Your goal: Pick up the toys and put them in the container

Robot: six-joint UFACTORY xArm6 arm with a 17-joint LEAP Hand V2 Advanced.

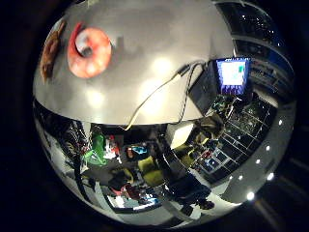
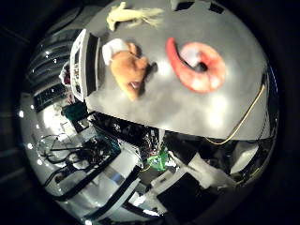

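The curled orange-pink soft shrimp toy (image 2: 199, 65) lies on the grey worktop (image 2: 178, 110), well apart from the palm, beside the brown plush chicken toy (image 2: 129, 70); the hand is not visible, so its state cannot be told

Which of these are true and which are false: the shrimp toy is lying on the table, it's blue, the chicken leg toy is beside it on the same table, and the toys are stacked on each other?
1. The shrimp toy lies on the grey table. True.
2. The shrimp toy is blue. False: it is orange-pink, curled into a ring with a red tail.
3. The chicken leg toy lies on the same table beside the shrimp. True.
4. The toys are stacked on each other. False: the shrimp, the chicken leg and a pale yellow toy lie apart, each resting on the table.
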